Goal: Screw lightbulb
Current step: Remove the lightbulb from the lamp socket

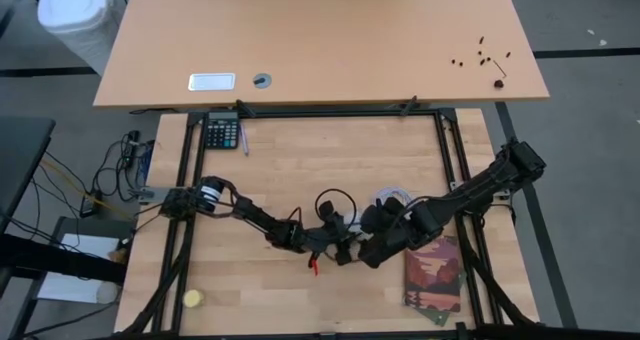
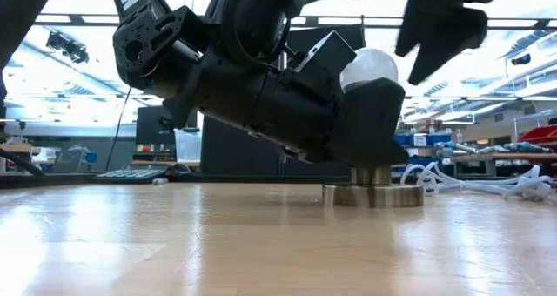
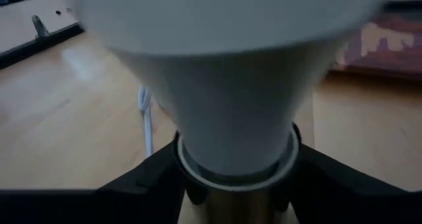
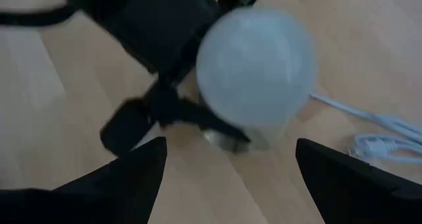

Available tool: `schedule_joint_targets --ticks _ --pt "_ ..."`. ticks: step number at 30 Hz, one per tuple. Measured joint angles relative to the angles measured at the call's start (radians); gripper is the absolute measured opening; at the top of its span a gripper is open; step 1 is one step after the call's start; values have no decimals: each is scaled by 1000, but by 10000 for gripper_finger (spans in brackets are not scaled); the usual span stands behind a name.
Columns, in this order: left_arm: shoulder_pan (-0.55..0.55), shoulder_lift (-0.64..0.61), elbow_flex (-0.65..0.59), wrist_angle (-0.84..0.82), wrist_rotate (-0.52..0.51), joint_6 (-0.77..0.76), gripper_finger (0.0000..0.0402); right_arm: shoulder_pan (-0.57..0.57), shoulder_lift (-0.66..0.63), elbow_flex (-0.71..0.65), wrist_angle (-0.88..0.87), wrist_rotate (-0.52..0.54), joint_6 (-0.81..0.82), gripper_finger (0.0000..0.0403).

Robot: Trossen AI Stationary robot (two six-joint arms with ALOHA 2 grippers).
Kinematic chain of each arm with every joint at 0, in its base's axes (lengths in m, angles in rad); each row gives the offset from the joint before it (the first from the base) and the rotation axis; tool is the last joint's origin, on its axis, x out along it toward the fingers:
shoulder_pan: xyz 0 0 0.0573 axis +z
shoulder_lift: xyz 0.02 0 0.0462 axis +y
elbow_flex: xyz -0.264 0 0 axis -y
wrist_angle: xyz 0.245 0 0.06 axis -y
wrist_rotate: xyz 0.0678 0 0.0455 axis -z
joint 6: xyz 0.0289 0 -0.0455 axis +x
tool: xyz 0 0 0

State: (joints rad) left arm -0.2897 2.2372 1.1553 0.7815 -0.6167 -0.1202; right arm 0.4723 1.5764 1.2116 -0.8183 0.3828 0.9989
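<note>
Standing upright on the table (image 1: 300,180), one lightbulb (image 2: 369,68) shows a white frosted pear-shaped globe narrowing to a grey screw base, which sits in a single round metallic socket disc (image 2: 372,195) near the middle of the work surface. A white ring marks the junction of globe and base in the left wrist view.

Two dark arms converge on it. The left arm reaches in low from the table's left side, its body nearly level, with the left pincer (image 3: 234,184) at the bulb's neck: one finger on each side of the base, fingers spread, and whether they press on the bulb cannot be told. The right arm slopes down from the table's right edge; the right pincer (image 4: 227,178) hangs above the globe with its two fingers wide apart, clear of the glass.

Counted otherwise on the table: one white cable (image 4: 369,128) lying just beside the socket disc, one patterned booklet (image 1: 433,270) at the right, one calculator (image 1: 221,132) at the far left corner, and one small yellow ball (image 1: 192,299) near the front left.
</note>
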Motion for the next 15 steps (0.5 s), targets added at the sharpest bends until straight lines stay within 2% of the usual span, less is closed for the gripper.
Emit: schedule_joint_targets --ticks 3,6,11,15 --pt "-10 0 0 -12 0 41 209 32 0 -11 -15 30 2 347" --pt "-19 -2 0 -12 0 77 194 69 0 -21 -15 119 10 347" --pt "-26 -2 1 -9 0 127 192 101 0 -47 -12 206 20 347" --pt "-26 -2 2 -12 0 132 197 115 0 -113 122 224 12 347"
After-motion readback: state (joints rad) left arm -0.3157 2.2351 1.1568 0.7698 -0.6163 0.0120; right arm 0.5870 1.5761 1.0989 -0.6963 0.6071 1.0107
